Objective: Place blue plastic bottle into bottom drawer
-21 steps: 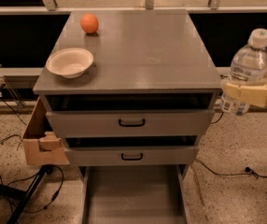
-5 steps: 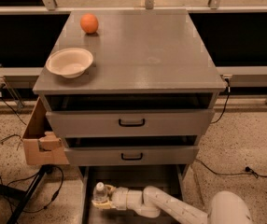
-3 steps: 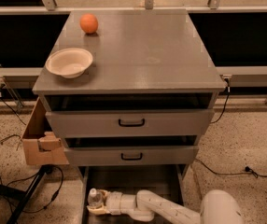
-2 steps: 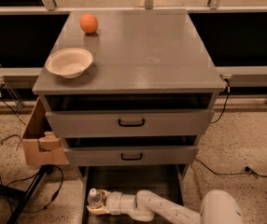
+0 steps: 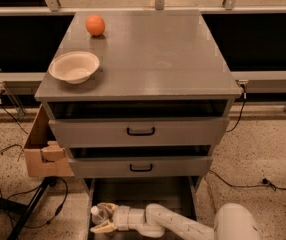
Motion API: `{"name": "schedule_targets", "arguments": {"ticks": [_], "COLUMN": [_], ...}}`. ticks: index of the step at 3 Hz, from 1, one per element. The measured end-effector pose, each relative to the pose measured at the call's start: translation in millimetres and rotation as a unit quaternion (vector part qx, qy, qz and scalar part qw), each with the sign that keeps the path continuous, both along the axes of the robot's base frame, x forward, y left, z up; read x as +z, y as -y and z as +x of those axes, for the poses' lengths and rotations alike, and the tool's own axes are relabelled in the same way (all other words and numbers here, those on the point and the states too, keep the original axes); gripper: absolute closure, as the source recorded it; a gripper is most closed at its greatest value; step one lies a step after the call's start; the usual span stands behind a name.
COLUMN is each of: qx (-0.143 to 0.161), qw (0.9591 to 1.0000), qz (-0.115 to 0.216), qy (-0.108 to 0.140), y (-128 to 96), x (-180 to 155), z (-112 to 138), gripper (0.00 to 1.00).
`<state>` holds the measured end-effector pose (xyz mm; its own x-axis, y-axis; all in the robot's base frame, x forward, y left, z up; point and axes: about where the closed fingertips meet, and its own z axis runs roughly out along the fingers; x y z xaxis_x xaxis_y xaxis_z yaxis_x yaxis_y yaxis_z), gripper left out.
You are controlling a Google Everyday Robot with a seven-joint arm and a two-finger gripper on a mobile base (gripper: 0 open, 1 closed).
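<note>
The blue plastic bottle (image 5: 98,215), clear with a white cap, is at the front left of the bottom drawer (image 5: 153,192), which is pulled out at the foot of the grey cabinet. My gripper (image 5: 100,218) reaches in low from the right, inside the drawer. Its cream fingers (image 5: 104,228) are spread on either side of the bottle, wider than the bottle. The bottle's lower part is hidden behind the gripper and the drawer's left wall.
On the cabinet top (image 5: 153,59) are a white bowl (image 5: 74,67) at the left and an orange (image 5: 95,25) at the back left. Two drawers with black handles (image 5: 141,131) sit slightly open above. A cardboard box (image 5: 43,151) and cables are at the left.
My gripper carried the bottle from beside the cabinet down into the bottom drawer, then shifted a little left and forward. It has held still over the last second.
</note>
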<state>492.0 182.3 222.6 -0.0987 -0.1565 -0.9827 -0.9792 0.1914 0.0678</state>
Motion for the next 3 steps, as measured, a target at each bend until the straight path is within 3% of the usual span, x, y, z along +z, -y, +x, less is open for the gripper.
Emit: {"name": "schedule_targets", "arguments": {"ticks": [1, 3], "qx": [0.001, 0.012], "qw": [1.0, 0.9999], "qz": [0.001, 0.002], "qy": [0.0, -0.008], "y": [-1, 9], "x": [0, 8], "z": [-1, -3], "gripper": [0.0, 0.0]}}
